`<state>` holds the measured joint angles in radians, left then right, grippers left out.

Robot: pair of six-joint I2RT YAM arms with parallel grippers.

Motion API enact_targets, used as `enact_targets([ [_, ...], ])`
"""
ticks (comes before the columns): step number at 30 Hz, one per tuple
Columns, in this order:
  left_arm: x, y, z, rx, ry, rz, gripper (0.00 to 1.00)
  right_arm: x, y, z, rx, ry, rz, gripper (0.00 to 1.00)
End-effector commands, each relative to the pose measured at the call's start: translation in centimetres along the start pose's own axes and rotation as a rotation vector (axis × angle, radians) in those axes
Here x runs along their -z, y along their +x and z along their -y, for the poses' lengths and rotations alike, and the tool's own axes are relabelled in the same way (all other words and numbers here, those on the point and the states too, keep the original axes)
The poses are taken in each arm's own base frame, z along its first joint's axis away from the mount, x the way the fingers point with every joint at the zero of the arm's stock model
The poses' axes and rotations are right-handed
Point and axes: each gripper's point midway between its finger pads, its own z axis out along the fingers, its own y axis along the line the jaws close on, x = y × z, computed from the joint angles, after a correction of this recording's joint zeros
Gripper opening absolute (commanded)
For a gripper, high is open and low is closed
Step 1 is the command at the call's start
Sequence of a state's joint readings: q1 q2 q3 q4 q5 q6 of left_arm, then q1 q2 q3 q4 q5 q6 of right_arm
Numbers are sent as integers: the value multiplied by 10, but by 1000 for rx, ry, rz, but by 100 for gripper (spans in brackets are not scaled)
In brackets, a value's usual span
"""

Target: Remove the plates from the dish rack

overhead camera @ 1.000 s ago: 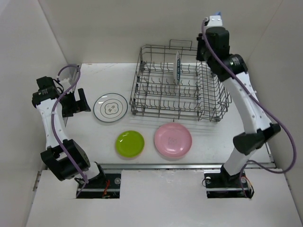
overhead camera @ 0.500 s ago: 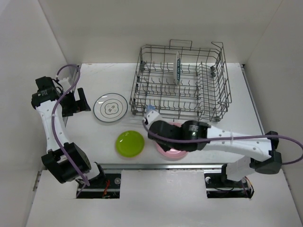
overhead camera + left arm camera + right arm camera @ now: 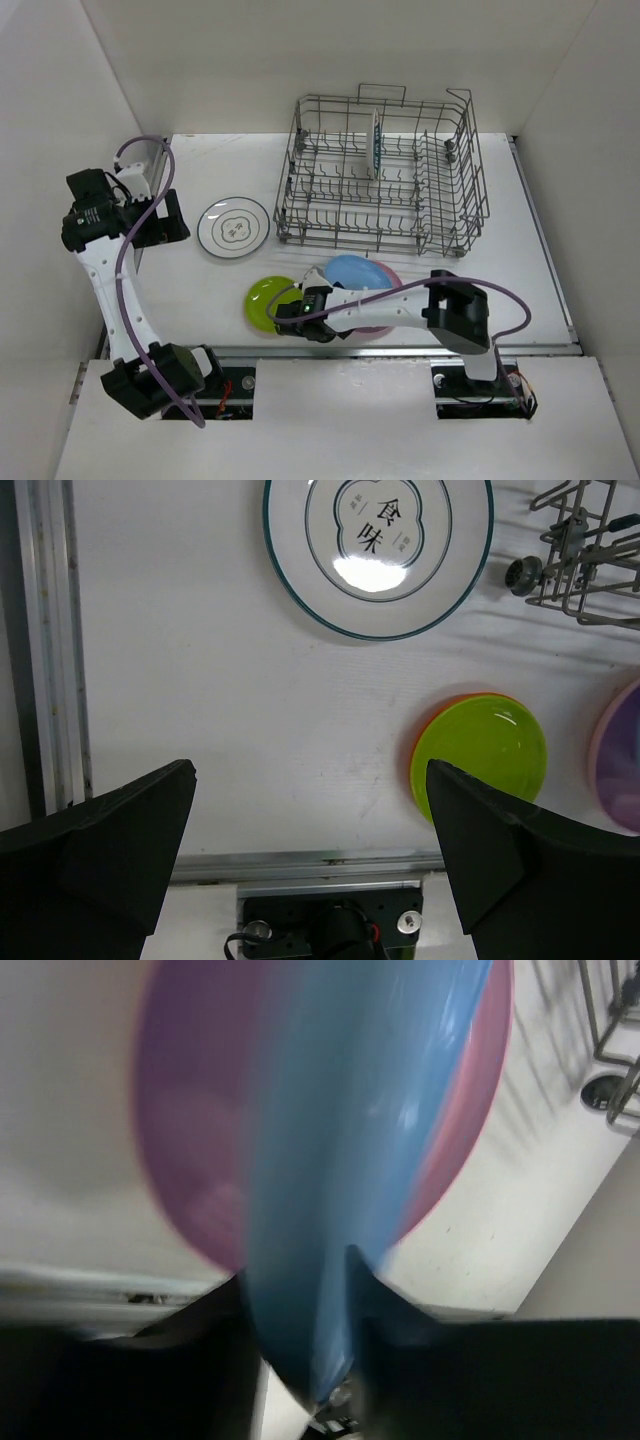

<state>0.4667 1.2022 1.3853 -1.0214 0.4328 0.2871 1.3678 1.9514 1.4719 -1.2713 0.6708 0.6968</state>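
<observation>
right gripper [image 3: 300, 1340] opening, letting go of the light blue plate [image 3: 358, 270], tilted over the pink plate [image 3: 190, 1140] at the near edge; your left gripper [image 3: 308, 780] hangs spread wide at left, one patterned plate [image 3: 375, 145] upright in the dish rack [image 3: 290, 190].

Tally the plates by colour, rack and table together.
White plate, dark green rim: 1
White patterned plate in dish rack: 1
Lime green plate: 1
Orange plate beneath it: 1
Pink plate: 1
Light blue plate: 1
Total: 6
</observation>
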Motion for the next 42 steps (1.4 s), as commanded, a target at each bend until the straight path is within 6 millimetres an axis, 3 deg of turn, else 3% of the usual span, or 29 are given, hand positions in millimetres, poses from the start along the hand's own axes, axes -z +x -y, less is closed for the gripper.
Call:
enact_targets([
  [1,7,12,0,-56,-8,-17,100,1,1,34,-23,119,-1,50],
  [5,10,17,2,-85,-10,-7,100,14,-8,31,-57,51,17,68],
  [8,8,20,3,-90,3,-15,100,29,-19,33,-83,-6,55,69],
  [11,8,19,8,-89,29,-7,100,55,-36,30,-112,-141,109,69],
  [12,3,22,8,-96,47,-22,100,67,-49,16,-155,-270,134,69],
  [15,-3,26,14,-108,109,-54,100,120,-91,17,-252,-571,315,69],
  [16,-3,21,15,-110,118,-47,100,133,-99,33,-306,-655,354,69],
  [18,-5,17,19,-100,154,-54,100,139,-116,57,-378,-689,417,69],
  [19,-5,16,21,-99,164,-51,100,138,-136,85,-462,-686,462,69],
  [21,-8,16,23,-88,189,-64,100,136,-154,123,-556,-657,509,71],
  [22,-8,15,25,-87,203,-59,100,129,-168,145,-618,-605,533,71],
  [23,-8,15,25,-87,203,-59,100,120,-189,185,-716,-543,563,71],
  [25,-11,13,23,-86,204,-61,100,106,-213,226,-816,-465,594,71],
  [26,-11,13,23,-86,204,-61,100,108,-227,275,-915,-411,651,71],
  [27,-12,11,23,-85,204,-62,100,83,-244,283,-941,-378,631,71],
  [29,-14,15,18,-87,189,-83,100,70,-266,312,-1005,-387,656,71],
  [30,-12,13,16,-101,175,-79,100,53,-284,343,-1069,-365,688,71],
  [32,-15,17,11,-87,158,-120,100,35,-299,365,-1118,-345,717,71],
  [33,-15,17,9,-85,150,-130,100,14,-310,380,-1151,-311,738,72],
  [35,-20,16,1,-81,124,-156,100,-7,-320,384,-1153,-282,753,73],
  [36,-20,16,1,-77,127,-164,100,-18,-324,396,-1182,-244,781,75],
  [37,-20,16,1,-77,127,-164,100,-47,-324,391,-1174,-217,743,76],
  [40,-25,15,-4,-70,124,-185,100,-84,-325,391,-1180,-175,714,76],
  [41,-27,14,-5,-68,125,-189,100,-106,-326,379,-1169,-175,675,76],
  [42,-30,15,-5,-53,127,-200,100,-114,-329,373,-1154,-186,673,76],
])
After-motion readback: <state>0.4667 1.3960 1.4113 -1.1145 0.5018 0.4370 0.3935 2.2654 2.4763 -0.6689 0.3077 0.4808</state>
